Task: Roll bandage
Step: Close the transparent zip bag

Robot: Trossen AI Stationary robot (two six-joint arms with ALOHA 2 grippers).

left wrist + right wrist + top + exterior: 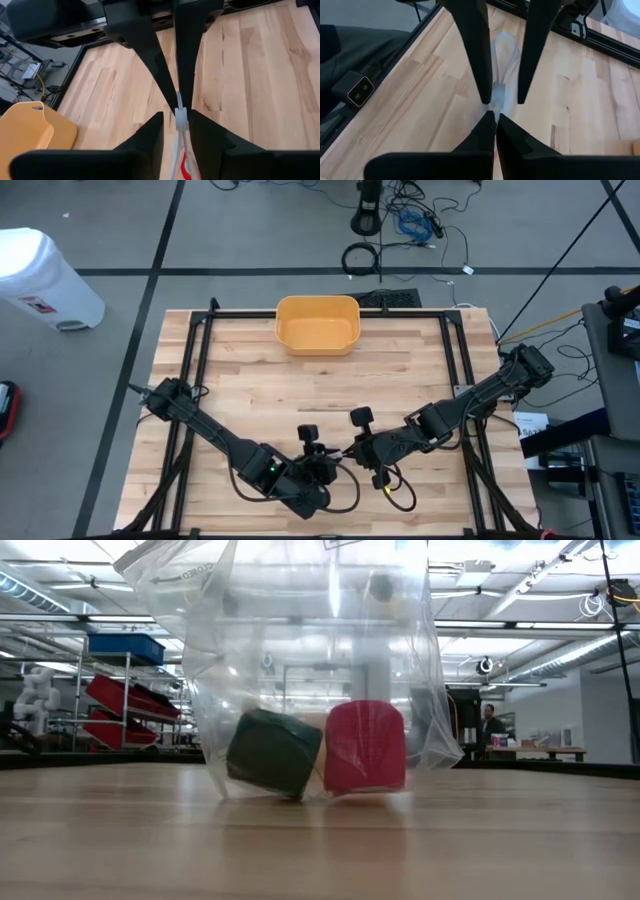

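Note:
A clear plastic bag (320,650) hangs near the table's front edge. Its bottom (300,792) is just above the wood. Inside sit a dark green bandage roll (272,752) and a red bandage roll (365,747), side by side. Both grippers meet above it at its top edge. My right gripper (492,117) is shut on that edge. My left gripper (177,122) faces it, narrowly open, with its fingers on either side of the bag's white top strip (180,117); whether they touch it I cannot tell. In the high view the two grippers (345,455) nearly touch. My right gripper pinches the bag's top edge (497,97) between its two fingertips (172,85). It comes slanting down from the table's right side. The bag hangs below the fingers, upright, with its bottom just off the table.
A yellow bowl (317,323) sits at the table's far edge, in the middle. A black frame rail (330,313) runs around the tabletop. Bare wood lies between the bowl and the grippers.

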